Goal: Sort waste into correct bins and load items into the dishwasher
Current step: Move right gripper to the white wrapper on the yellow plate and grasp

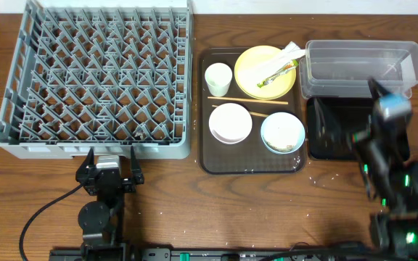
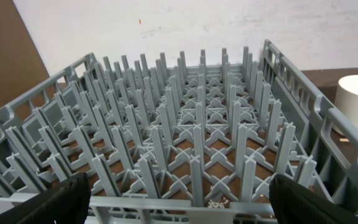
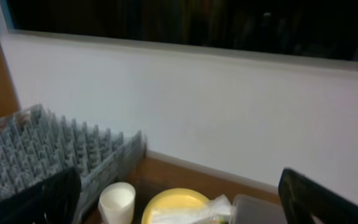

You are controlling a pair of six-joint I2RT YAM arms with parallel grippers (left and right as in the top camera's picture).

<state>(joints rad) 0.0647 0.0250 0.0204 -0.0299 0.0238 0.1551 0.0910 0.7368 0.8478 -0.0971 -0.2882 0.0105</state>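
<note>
Judging by its creases, the crumpled wrapper (image 1: pixel 280 64) is the lightest, softest thing to move. It should squash under a pinch and can be taken anywhere along its bunched middle, though a shallow grip could let it slide off. It lies on the yellow plate (image 1: pixel 256 72) at the far right corner of the brown tray (image 1: pixel 252 165). The plate, cup (image 1: pixel 218 78), white bowl (image 1: pixel 230 122) and blue bowl (image 1: pixel 282 133), all on the brown tray, look hard, smooth and breakable, and are best held by the rim. The chopsticks (image 1: pixel 247 99) across the middle of the brown tray are thin and likely to roll.

The right gripper (image 3: pixel 178 199) hangs just right of the brown tray, above the black bin (image 1: pixel 332 130) and near the clear tub (image 1: pixel 361 69). Its fingers (image 3: pixel 36 199) are spread wide, with nothing between them. The left gripper (image 1: pixel 111 155) sits well left of the brown tray, against the near edge of the dish rack (image 1: pixel 96 80), equally spread and empty-handed.
</note>
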